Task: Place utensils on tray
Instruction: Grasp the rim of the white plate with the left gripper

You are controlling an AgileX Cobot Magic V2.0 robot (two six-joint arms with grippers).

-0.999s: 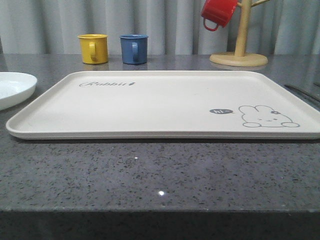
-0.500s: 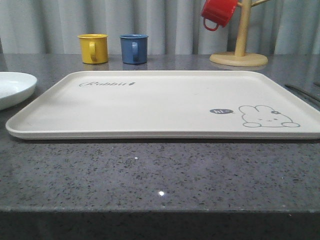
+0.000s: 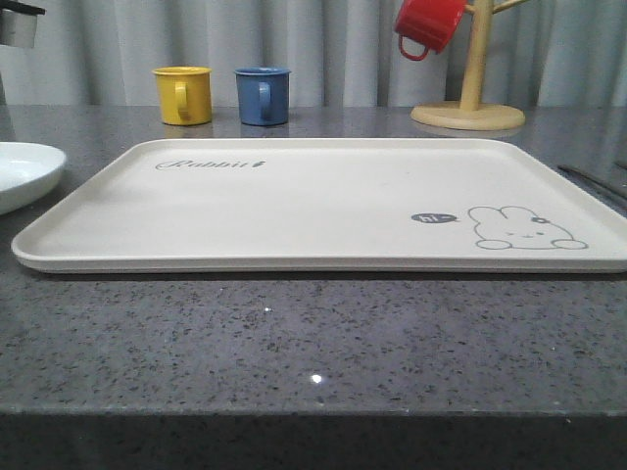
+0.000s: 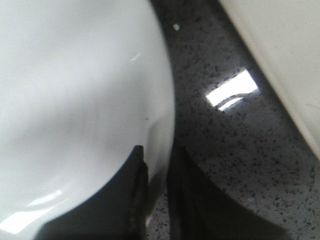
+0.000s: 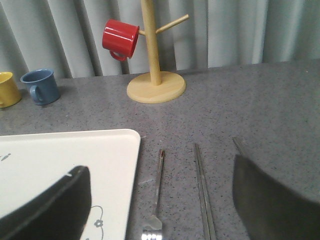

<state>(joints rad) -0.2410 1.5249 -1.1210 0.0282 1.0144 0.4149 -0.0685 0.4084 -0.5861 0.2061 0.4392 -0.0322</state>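
Our left gripper (image 4: 156, 200) has its jaws pinched on the plate (image 4: 75, 100) rim, left of the empty tray (image 3: 323, 201); a thin grip could slip. Right gripper (image 5: 160, 210) gapes wide above fork (image 5: 158, 192) and chopsticks (image 5: 204, 192).

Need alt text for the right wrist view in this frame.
The open right gripper hovers over a fork and chopsticks lying on grey counter beside the cream tray. Behind, a red mug hangs on a wooden stand.
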